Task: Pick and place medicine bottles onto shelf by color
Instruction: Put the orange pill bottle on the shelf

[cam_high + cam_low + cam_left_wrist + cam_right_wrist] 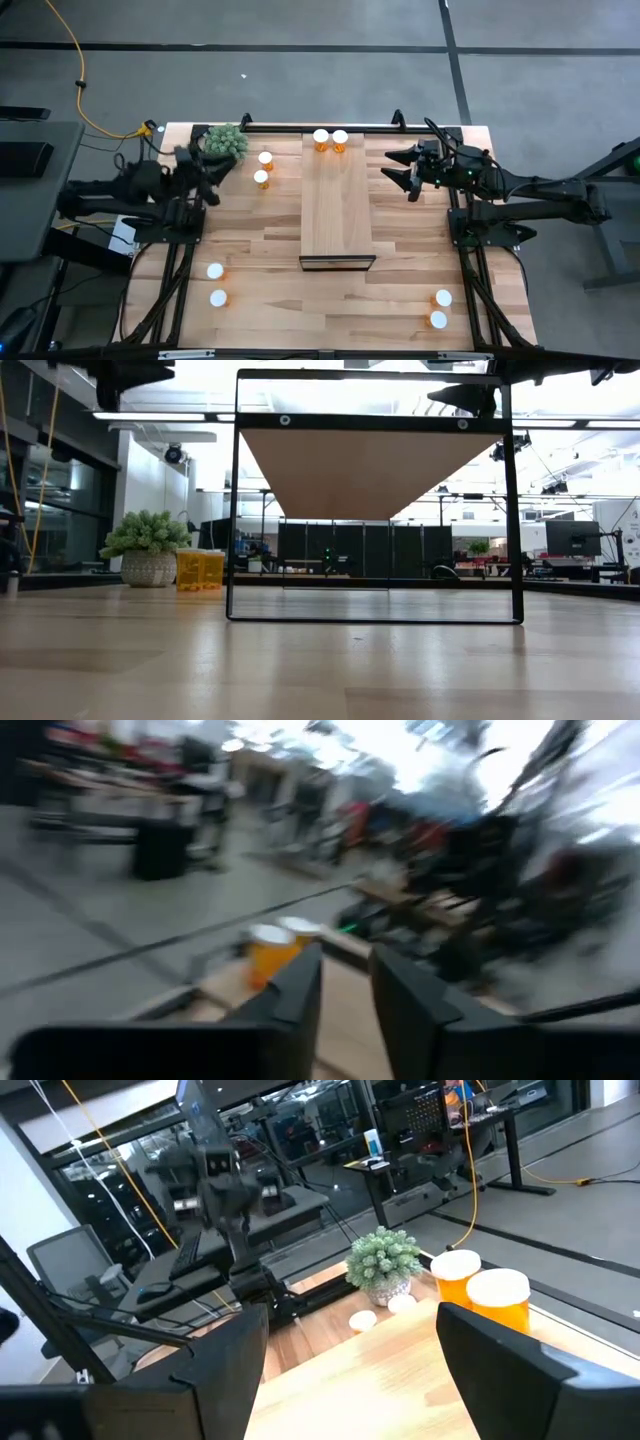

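- Orange bottles, white caps, eight, in four pairs: shelf pair (320, 140) on the far end of the shelf (337, 215), close together; plant pair (263, 169) on the table between plant (226, 142) and shelf; left pair (216, 284) near the front left; right pair (440, 309) near the front right.
- Six left on the table, so judged early in the task.
- Right gripper (390, 167) just off the shelf's right edge at the far end, pointing at it, spread wide, nothing between the jaws. Shelf pair right of centre in the right wrist view (470, 1285).
- Left gripper (205, 180) beside the plant, close to the plant pair. Claw state: nearly shut; whether opening or closing, cannot tell. No bottle seen in it.
- Step in hand, judged: left arm going for the plant pair, nearest to it.
- Take the bottle nearer the gripper first; the two are near enough that a wide claw could knock the other.
- Come down from above, centred on the cap, jaws in line with the gap to the neighbour and away from the plant.
- Grip low on the body, not the cap: small light cylinder, likely to tip or squirt out.
- Lift clear of the shelf edge before crossing; raised board, easy to clip.
- Set down beside the shelf pair without nudging it; keep clear of the right gripper parked there.
- All caps look white, so colour sorting not checkable from here.
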Controlling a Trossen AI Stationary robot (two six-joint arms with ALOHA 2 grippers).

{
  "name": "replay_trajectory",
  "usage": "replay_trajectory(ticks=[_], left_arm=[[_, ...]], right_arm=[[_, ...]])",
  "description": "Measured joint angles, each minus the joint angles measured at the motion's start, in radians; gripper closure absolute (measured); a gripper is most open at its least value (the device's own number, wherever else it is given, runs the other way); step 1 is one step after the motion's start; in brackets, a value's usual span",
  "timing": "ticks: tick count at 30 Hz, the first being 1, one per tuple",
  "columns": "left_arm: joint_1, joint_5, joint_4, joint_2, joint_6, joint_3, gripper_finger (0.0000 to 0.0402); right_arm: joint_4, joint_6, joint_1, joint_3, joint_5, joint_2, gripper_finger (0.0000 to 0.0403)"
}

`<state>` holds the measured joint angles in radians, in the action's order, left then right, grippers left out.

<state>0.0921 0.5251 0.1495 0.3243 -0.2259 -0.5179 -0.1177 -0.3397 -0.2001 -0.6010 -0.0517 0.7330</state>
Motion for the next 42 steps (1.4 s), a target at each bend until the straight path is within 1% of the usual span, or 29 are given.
replay_trajectory(ticks=[2, 5, 9, 12, 15, 17, 19, 24, 27, 29, 31, 33, 35, 38, 40, 42], left_arm=[[0.000, 0.082, 0.116, 0.068, 0.036, -0.106, 0.0275], [0.000, 0.152, 0.255, 0.156, 0.085, -0.239, 0.0223], [0.000, 0.154, 0.398, 0.232, 0.070, -0.352, 0.0164], [0.000, 0.121, 0.449, 0.261, 0.033, -0.379, 0.0136], [0.000, 0.072, 0.463, 0.276, -0.005, -0.380, 0.0124], [0.000, 0.038, 0.465, 0.284, -0.018, -0.380, 0.0122], [0.000, 0.026, 0.465, 0.290, -0.034, -0.380, 0.0122], [0.000, 0.034, 0.465, 0.303, -0.060, -0.380, 0.0122], [0.002, 0.075, 0.466, 0.321, -0.165, -0.380, 0.0122], [0.019, 0.081, 0.466, 0.344, -0.254, -0.381, 0.0122], [0.057, 0.046, 0.472, 0.380, -0.330, -0.383, 0.0122], [0.114, -0.032, 0.519, 0.429, -0.371, -0.407, 0.0122], [0.185, -0.116, 0.626, 0.492, -0.374, -0.446, 0.0122], [0.303, -0.212, 0.791, 0.613, -0.371, -0.504, 0.0122], [0.387, -0.285, 0.861, 0.691, -0.342, -0.516, 0.0122], [0.459, -0.377, 0.882, 0.761, -0.317, -0.512, 0.0122]], right_arm=[[0.000, 0.000, 0.000, 0.000, 0.000, 0.000, 0.0121], [0.000, 0.001, 0.000, 0.000, 0.000, 0.000, 0.0121], [0.000, 0.005, 0.000, -0.002, 0.000, 0.000, 0.0121], [0.000, 0.007, -0.001, -0.002, 0.000, 0.000, 0.0121], [0.000, 0.007, -0.002, -0.002, 0.000, 0.000, 0.0121], [0.000, 0.007, -0.002, -0.002, 0.000, 0.000, 0.0121], [0.000, 0.004, -0.002, -0.002, 0.000, 0.000, 0.0121], [0.000, 0.001, -0.001, -0.002, 0.000, 0.000, 0.0121], [0.002, 0.004, -0.001, -0.002, 0.000, 0.000, 0.0121], [0.002, 0.004, -0.001, -0.002, 0.000, 0.000, 0.0121], [0.002, 0.000, -0.001, -0.002, 0.000, 0.000, 0.0121], [0.003, 0.000, -0.001, -0.002, 0.000, 0.000, 0.0121], [0.003, 0.000, -0.001, -0.002, 0.000, 0.000, 0.0121], [0.004, 0.000, -0.001, -0.002, 0.000, 0.000, 0.0121], [0.007, 0.000, -0.001, -0.002, 0.000, 0.000, 0.0121], [0.014, 0.000, -0.001, -0.002, 0.000, 0.001, 0.0121]])
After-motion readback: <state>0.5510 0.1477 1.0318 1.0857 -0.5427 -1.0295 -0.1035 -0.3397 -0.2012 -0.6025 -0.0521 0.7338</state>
